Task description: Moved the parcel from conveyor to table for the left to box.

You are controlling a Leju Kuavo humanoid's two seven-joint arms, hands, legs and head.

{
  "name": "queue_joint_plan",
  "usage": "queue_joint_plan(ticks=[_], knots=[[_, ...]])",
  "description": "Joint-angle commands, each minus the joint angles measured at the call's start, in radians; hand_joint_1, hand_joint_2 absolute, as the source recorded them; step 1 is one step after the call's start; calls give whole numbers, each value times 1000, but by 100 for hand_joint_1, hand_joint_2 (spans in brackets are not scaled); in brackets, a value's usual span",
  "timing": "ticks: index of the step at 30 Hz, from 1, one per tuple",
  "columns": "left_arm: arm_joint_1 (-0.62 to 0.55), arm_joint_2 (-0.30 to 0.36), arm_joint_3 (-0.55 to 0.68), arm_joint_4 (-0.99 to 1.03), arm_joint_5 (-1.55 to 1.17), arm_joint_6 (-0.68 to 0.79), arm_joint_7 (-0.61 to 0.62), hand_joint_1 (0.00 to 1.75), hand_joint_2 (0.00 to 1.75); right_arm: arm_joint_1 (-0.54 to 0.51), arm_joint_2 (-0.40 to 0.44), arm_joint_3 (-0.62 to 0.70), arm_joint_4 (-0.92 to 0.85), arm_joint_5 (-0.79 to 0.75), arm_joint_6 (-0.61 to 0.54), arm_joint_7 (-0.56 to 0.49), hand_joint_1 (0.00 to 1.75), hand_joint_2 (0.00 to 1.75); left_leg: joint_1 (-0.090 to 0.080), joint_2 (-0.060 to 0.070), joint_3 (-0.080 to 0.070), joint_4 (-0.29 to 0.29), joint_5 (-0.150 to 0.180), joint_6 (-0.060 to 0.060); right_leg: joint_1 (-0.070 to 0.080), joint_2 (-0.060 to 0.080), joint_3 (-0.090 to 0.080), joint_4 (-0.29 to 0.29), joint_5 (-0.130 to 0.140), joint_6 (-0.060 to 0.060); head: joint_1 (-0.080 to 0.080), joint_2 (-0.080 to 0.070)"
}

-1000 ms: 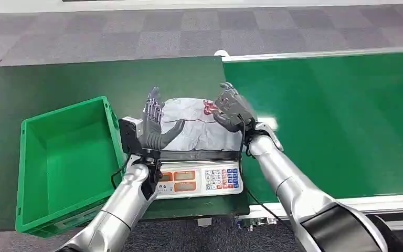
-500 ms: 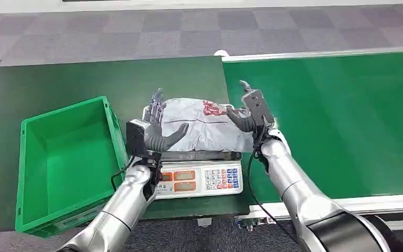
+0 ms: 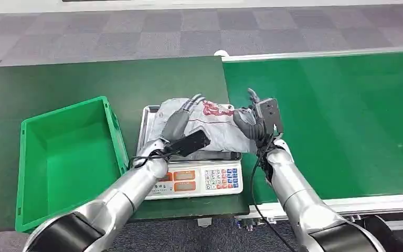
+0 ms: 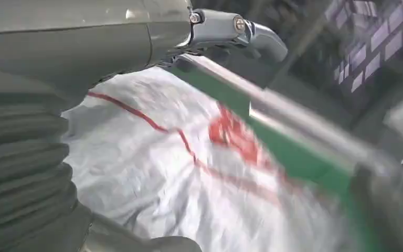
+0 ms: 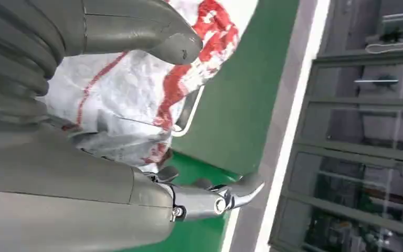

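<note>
Your left hand lies palm-down across the near-left part of the parcel, its fingers stretched forward and loosely apart over the grey wrapping; they have not closed on it. Your right hand stands upright just at the parcel's right edge, fingers spread, thumb towards the bag, gripping nothing. The parcel, a crumpled grey bag with red print, sits on the metal pan of the scale, whose keypad and displays face you at the near edge of the dark green tabletop. The bag overhangs the pan on the right, towards the conveyor, which runs off to the right beside the tabletop. The green crate stands just left of the scale, with your left forearm close to its right wall.
</note>
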Motion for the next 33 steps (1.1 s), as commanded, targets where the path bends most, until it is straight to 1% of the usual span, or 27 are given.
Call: queue_joint_plan(ticks=[1, 2, 4, 5, 7, 8, 10, 12, 13, 16, 19, 20, 21, 22, 24, 25, 26, 27, 29, 33], knots=[[-233, 4, -242, 251, -148, -160, 114, 0, 175, -62, -8, -23, -14, -28, 32, 0, 0, 175, -1, -3, -2, 2, 0, 2, -1, 0, -2, 2, 0, 1, 0, 0], [-239, 7, -268, 264, -173, -226, 118, 0, 175, -69, -7, -16, -12, -32, 42, 1, 0, 175, -1, -2, -2, 1, 0, 1, -1, 1, -2, 2, 0, 0, 0, 0], [-238, 13, -289, 272, -193, -268, 112, 0, 175, -80, -5, -13, -8, -41, 51, 3, 0, 175, -1, -2, -1, 1, 0, 2, -2, 2, -1, 1, 0, 1, 0, 0], [-242, 17, -318, 284, -213, -361, 81, 0, 175, -96, -3, -4, 5, -46, 60, 6, 0, 175, -1, -1, -1, 1, 0, 1, -1, 2, -1, 1, 0, 0, 0, 0], [-240, 24, -322, 288, -216, -413, 68, 0, 175, -116, 2, 4, 19, -56, 64, 8, 0, 175, -1, 0, -1, 1, 0, 1, -1, 3, -2, 2, 0, 0, 0, 0], [-243, 26, -329, 299, -220, -476, 70, 0, 175, -122, 2, 7, 23, -69, 70, 7, 0, 175, -1, 0, -1, 1, 0, 2, -1, 4, -2, 2, 0, 0, 0, 0], [-238, 36, -331, 297, -225, -494, 74, 0, 175, -118, -2, 12, 17, -85, 84, 4, 0, 175, -1, -1, 0, 0, 0, 2, -2, 3, -1, 1, 0, 0, 0, 0], [-234, 49, -317, 304, -212, -551, 79, 0, 175, -108, -10, 35, -4, -97, 94, 0, 0, 175, -2, -2, 1, -1, 1, 3, -2, 5, 0, 0, 1, 1, 0, 0], [-231, 53, -318, 303, -213, -549, 75, 0, 175, -105, -12, 39, -8, -100, 95, 0, 0, 175, -1, 0, 1, -1, 0, 1, -1, 3, 0, 0, 1, 0, 0, 0], [-217, 73, -293, 307, -195, -588, 80, 0, 175, -52, -27, 76, -85, -125, 101, -6, 0, 175, -2, 0, 3, -2, 0, 1, -2, 4, 2, -1, 1, 0, 0, 0], [-208, 74, -304, 310, -209, -592, 92, 0, 175, -28, -34, 92, -129, -135, 100, 4, 0, 175, -1, 0, 3, -2, 0, 1, -1, 2, 3, -1, 0, 0, -1, 0], [-200, 68, -292, 306, -200, -583, 95, 0, 175, -6, -43, 96, -170, -139, 93, 20, 0, 175, -1, 0, 5, -4, 1, 2, -2, 4, 4, -2, 1, 0, 0, 0], [-197, 63, -284, 303, -196, -563, 95, 175, 175, 19, -55, 101, -215, -143, 92, 41, 0, 175, -1, -1, 4, -3, 1, 1, -1, 2, 4, -2, 0, 0, -1, 0], [-196, 62, -285, 302, -197, -562, 96, 175, 175, 26, -59, 102, -223, -143, 92, 41, 0, 175, -1, -2, 5, -4, 1, 2, -2, 2, 4, -2, 1, 1, 0, 0], [-195, 60, -284, 289, -201, -519, 78, 175, 175, 81, -95, 114, -305, -151, 93, 78, 0, 175, -1, -2, 4, -3, 1, 2, -1, 1, 4, -2, 0, 1, 0, 0], [-198, 59, -281, 288, -199, -517, 75, 175, 175, 93, -104, 116, -313, -151, 93, 78, 0, 175, -1, -2, 3, -2, 0, 1, -1, 1, 4, -2, 0, 1, 0, 0], [-199, 59, -275, 284, -194, -512, 65, 175, 175, 106, -115, 118, -327, -154, 97, 80, 0, 175, -1, -4, 4, -4, 1, 2, -2, 0, 5, -3, 0, 1, 0, 0], [-206, 60, -278, 272, -200, -474, 46, 175, 175, 121, -130, 122, -340, -162, 101, 84, 0, 175, -1, -4, 3, -3, 1, 2, -1, -1, 4, -2, 0, 1, 0, 0], [-216, 57, -272, 264, -195, -467, 34, 175, 175, 129, -139, 119, -341, -173, 111, 85, 0, 175, -1, -4, 3, -3, 1, 2, -1, 0, 4, -2, 0, 1, 0, 0], [-234, 52, -254, 224, -178, -386, -29, 175, 175, 120, -146, 124, -326, -179, 105, 85, 0, 175, -1, -3, 1, -1, 1, 1, -1, 0, 2, 0, 0, 1, 0, 0]])
